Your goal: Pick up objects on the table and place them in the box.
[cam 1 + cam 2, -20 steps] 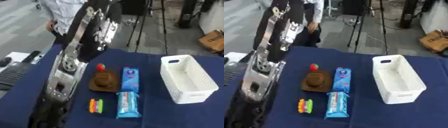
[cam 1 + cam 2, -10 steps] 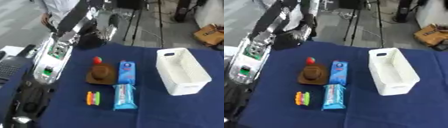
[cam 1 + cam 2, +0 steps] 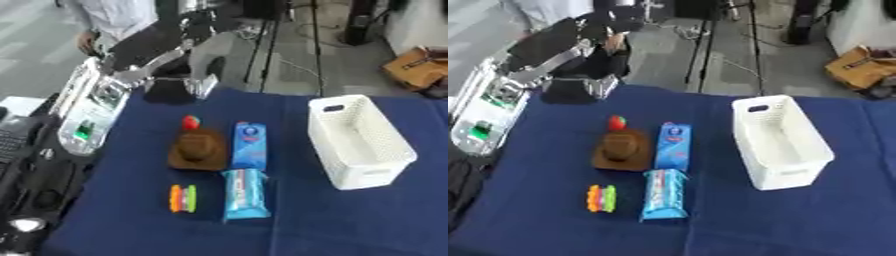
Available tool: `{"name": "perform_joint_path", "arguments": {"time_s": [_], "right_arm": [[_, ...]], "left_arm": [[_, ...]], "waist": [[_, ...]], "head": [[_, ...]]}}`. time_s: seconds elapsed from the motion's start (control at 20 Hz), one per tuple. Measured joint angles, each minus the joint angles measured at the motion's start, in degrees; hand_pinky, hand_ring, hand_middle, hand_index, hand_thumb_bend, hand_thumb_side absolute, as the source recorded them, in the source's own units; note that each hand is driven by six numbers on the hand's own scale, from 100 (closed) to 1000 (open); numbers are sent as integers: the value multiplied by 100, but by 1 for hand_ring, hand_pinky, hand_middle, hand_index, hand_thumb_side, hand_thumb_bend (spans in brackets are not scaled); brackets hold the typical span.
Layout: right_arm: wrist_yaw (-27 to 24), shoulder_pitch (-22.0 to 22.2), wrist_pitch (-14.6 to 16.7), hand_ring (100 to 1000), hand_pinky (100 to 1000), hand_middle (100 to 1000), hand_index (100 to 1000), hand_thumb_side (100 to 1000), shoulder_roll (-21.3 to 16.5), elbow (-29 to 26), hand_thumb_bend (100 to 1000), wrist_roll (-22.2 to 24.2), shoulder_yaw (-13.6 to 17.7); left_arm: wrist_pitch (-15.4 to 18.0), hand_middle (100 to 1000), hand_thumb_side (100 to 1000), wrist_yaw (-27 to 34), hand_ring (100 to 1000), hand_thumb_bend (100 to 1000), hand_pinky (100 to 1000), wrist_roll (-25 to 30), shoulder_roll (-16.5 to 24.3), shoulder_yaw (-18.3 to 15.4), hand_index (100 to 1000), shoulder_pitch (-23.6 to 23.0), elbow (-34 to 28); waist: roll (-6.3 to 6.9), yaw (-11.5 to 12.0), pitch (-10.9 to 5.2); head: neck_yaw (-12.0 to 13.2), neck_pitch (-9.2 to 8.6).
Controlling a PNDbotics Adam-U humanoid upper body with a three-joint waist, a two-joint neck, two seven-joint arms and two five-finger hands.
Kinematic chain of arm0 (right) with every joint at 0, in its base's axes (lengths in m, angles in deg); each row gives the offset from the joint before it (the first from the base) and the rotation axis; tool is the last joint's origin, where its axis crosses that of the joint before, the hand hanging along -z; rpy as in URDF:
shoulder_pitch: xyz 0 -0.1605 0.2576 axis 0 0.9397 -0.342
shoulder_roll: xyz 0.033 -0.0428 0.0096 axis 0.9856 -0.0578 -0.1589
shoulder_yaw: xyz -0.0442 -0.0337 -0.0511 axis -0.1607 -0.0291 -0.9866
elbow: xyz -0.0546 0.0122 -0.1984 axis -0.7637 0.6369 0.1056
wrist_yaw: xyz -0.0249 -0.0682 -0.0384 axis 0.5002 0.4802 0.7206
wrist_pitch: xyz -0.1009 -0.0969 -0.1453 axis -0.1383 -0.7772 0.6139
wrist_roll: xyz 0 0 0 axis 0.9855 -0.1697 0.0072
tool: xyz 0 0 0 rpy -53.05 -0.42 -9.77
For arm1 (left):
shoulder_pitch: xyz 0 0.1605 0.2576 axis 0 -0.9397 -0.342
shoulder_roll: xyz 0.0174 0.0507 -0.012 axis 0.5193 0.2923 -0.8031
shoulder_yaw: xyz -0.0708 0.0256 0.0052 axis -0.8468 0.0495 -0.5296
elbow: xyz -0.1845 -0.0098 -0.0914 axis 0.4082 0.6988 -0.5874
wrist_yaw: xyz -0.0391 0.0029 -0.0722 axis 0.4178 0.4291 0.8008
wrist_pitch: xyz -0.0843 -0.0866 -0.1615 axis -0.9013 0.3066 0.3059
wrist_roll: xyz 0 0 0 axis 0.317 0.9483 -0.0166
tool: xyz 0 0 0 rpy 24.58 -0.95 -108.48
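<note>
So, nothing is in the box (image 3: 359,145) yet; it sits empty right of centre on the table (image 3: 350,220), and 5 items lie grouped left of centre, well apart from it. Carton (image 3: 249,145): upright-printed blue pack lying flat, prob. stiff card w/ flat sides, so pinch across its 2 long edges; could be heavy if full, can't tell. Pouch (image 3: 242,194): blue wrapper just below the carton, nearly touching it; looks soft, crinkly, likely slippery, so take it mid-body rather than by the sealed ends. Hat (image 3: 198,150): brown, brimmed, just left of the carton; prob. light, maybe soft, the crown is the obvious hold since the brim lies flat on the cloth. Red thing (image 3: 190,122): small, rounded, w/ a green bit on top, at the hat's far edge, touching or nearly so; may roll, needs a fingertip pinch. Striped thing (image 3: 183,198): small, orange/green/pink bands, towards the near-left corner; can't make out what it is, so its stiffness is a guess. Left hand (image 3: 175,90) hangs over the far-left corner of the table, dark and blurred; whether its fingers are spread or curled I can't tell, and it doesn't seem to hold anything. Right hand isn't visible in either view. Left arm hides part of the table's left edge; the box's far inner wall is hard to read.
</note>
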Motion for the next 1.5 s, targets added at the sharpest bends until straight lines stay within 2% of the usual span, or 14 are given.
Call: {"name": "perform_joint_path", "arguments": {"time_s": [0.3, 0.55, 0.7, 0.85, 0.95, 1.2, 1.4, 1.5], "right_arm": [[-1, 104, -22, 919, 902, 905, 936, 1000, -14, 0, 100, -61, 22], [-8, 230, -97, 921, 904, 912, 938, 1000, -14, 0, 100, -87, 58], [-12, 312, -138, 920, 903, 911, 936, 1000, -14, 0, 100, -98, 91], [-18, 402, -165, 918, 903, 909, 933, 1000, -14, 0, 100, -104, 99], [-18, 474, -179, 919, 902, 910, 933, 1000, -13, 0, 100, -111, 127], [-18, 595, -252, 920, 901, 910, 934, 1000, -6, 0, 100, -133, 168], [-18, 602, -281, 920, 902, 910, 933, 1000, -2, 0, 100, -166, 195], [-18, 603, -291, 919, 901, 908, 928, 1000, 0, 0, 100, -178, 195]], "left_arm": [[71, 1000, 580, 62, 1000, 100, 1000, 660, 124, 63, 1000, 152, 299], [50, 1000, 604, 158, 1000, 100, 1000, 1088, 126, 62, 1000, 276, 614], [19, 1000, 647, 162, 1000, 100, 1000, 1513, 126, 72, 1000, 330, 867], [-73, 1000, 651, 233, 1000, 100, 1000, 2008, 125, 102, 1000, 422, 1100], [-226, 1000, 636, 263, 1000, 100, 1000, 2161, 125, 126, 1000, 504, 1205], [-389, 1000, 641, 277, 1000, 100, 1000, 2324, 124, 177, 1000, 622, 1332], [-395, 1000, 636, 240, 1000, 100, 1000, 2331, 124, 177, 1000, 622, 1427], [-392, 1000, 771, 180, 1000, 100, 1000, 2328, 124, 182, 1000, 623, 1481]], "waist": [[15, 9, 0], [16, 22, 0], [16, 22, -3], [16, 25, -28], [15, 42, -37], [9, 60, -37], [10, 53, -37], [13, 53, -37]], "head": [[-60, -24], [-220, 30], [-284, 170], [-291, 344], [-366, 434], [-781, 513], [-882, 527], [-881, 527]]}}
